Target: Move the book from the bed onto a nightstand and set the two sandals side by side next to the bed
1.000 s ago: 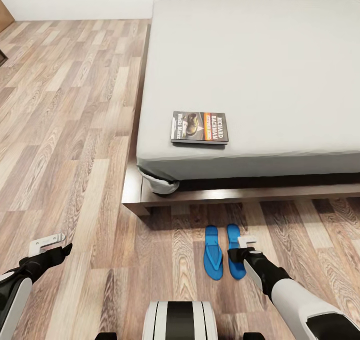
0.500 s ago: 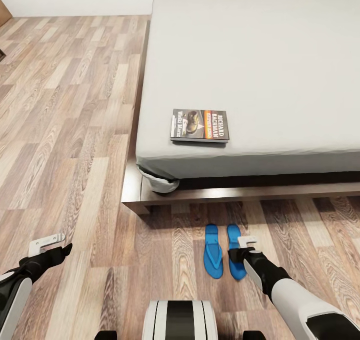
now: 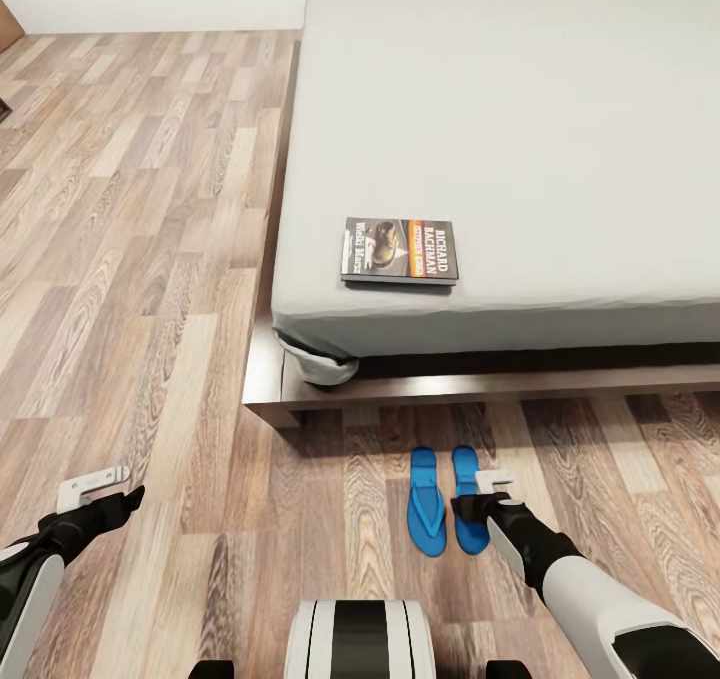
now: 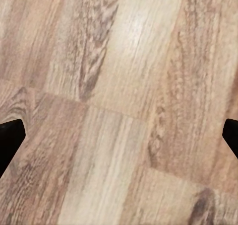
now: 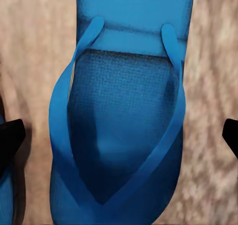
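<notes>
Right gripper (image 3: 478, 494) hangs spread wide, empty, directly above one sandal (image 5: 121, 135) on floor, second sandal (image 3: 426, 503) just beside. Sandal's long axis runs across jaw line. Book (image 3: 399, 253) lies ahead on bed (image 3: 560, 109). Left gripper (image 3: 98, 493) open, empty, well apart.

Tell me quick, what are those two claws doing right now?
Left gripper: open, empty, above the wood-plank floor.
Right gripper: open, holding nothing, over a bright blue flip-flop sandal.
</notes>
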Motion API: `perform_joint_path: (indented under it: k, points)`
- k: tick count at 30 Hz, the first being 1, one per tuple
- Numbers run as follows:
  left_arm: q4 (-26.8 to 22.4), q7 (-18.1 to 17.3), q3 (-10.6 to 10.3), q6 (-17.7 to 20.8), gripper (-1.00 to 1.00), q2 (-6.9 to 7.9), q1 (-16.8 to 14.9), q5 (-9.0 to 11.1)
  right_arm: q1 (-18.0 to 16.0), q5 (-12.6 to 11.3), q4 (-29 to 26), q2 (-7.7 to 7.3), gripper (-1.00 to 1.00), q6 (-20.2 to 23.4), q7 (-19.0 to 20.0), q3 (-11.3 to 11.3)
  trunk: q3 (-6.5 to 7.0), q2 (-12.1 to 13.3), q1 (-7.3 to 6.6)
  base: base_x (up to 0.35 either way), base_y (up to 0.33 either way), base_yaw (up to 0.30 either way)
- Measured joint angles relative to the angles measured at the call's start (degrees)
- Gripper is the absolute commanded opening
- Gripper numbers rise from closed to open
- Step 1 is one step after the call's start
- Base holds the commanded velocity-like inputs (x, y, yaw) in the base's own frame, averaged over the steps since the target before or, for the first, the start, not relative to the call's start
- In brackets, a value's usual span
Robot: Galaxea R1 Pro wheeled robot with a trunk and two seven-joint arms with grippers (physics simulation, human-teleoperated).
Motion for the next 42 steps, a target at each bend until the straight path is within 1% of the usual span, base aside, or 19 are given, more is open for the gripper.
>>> perform_joint_path:
  k: [8,23,24,29,31,35,42]
  points:
    - [0.00,0.00,0.00,0.00,1.00,0.00,0.00,0.01,0.00,0.02,0.00,0.00,1.00,-0.07,0.00,0.02,0.00,0.00,0.00,0.000,0.000,0.000]
    - [0.00,0.00,0.00,0.05,1.00,0.00,0.00,0.00,0.00,0.04,-0.07,0.00,1.00,-0.02,-0.26,-0.09,3.32,0.20,-0.39,0.000,0.000,0.000]
    - [0.32,-0.29,-0.33,0.10,1.00,0.17,-0.32,0.34,-0.33,0.14,0.25,0.33,1.00,-0.34,0.03,-0.23,3.32,0.20,-0.39,0.000,0.000,0.000]
    - [1.07,-0.49,-0.42,0.05,1.00,0.18,-0.79,1.97,-1.45,0.15,0.72,0.18,1.00,-1.95,-0.15,-0.20,3.32,0.20,-0.39,0.000,0.000,0.000]
    - [0.94,-0.50,-0.34,0.03,1.00,0.05,-0.79,2.59,-1.44,0.16,0.30,0.07,1.00,-1.46,-0.37,-0.19,3.32,0.20,-0.39,0.000,0.000,0.000]
    - [0.89,-0.52,-0.30,0.02,1.00,-0.27,-0.79,2.63,-1.48,0.16,0.10,0.02,1.00,-0.78,-0.48,-0.17,3.32,0.20,-0.39,0.000,0.033,0.000]
    - [0.84,-0.55,-0.13,0.11,1.00,-0.40,-0.78,2.70,-1.49,0.16,0.02,0.01,1.00,-0.51,-0.52,-0.18,3.32,0.20,-0.39,0.000,0.214,0.000]
